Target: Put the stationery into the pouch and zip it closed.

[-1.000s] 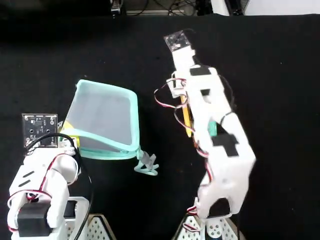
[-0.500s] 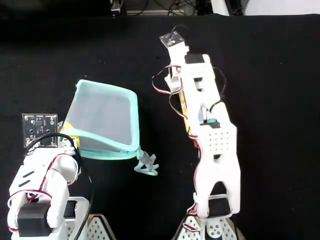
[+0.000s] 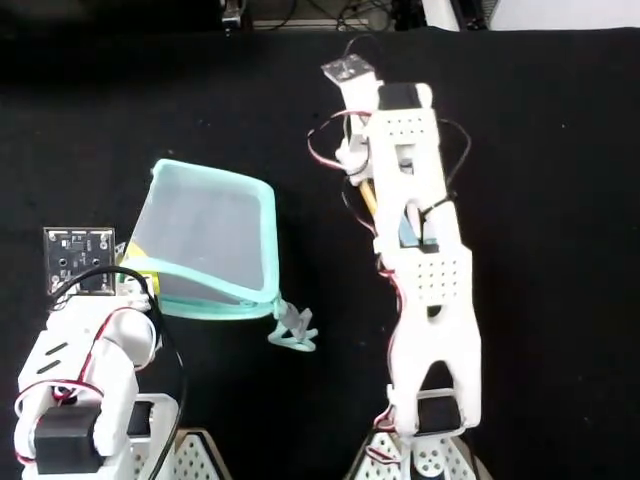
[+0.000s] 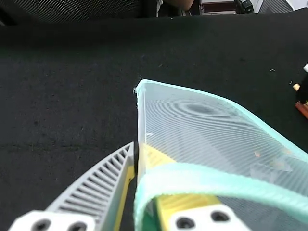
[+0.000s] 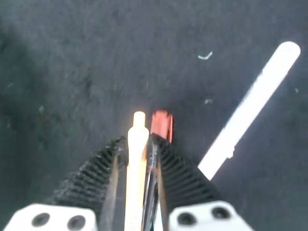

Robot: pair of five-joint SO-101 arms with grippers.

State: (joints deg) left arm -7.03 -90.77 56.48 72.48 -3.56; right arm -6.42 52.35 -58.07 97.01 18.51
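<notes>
A mint mesh pouch point(image 3: 210, 235) lies open at the left of the black table, its zip pull point(image 3: 293, 330) trailing toward the front. My left gripper point(image 4: 139, 151) is shut on the pouch point(image 4: 207, 139) at its near rim, one white finger point(image 4: 96, 185) outside the mesh. My right gripper point(image 5: 138, 139) sits low over the cloth, shut on a cream pen point(image 5: 136, 144); a dark pen with a red end point(image 5: 161, 124) lies beside it. A white pen point(image 5: 250, 108) lies loose beside them. In the high view a yellow pencil point(image 3: 368, 195) peeks out under the right arm point(image 3: 415, 200).
The black cloth point(image 3: 560, 200) stretches bare to the right of the right arm and between the arm and the pouch. Cables and equipment sit beyond the table's far edge point(image 3: 300, 15). Both arm bases stand at the near edge.
The right arm has straightened, its wrist turning flat over the stationery. Less of the yellow pencil shows beneath it. The left arm and pouch have not moved.
</notes>
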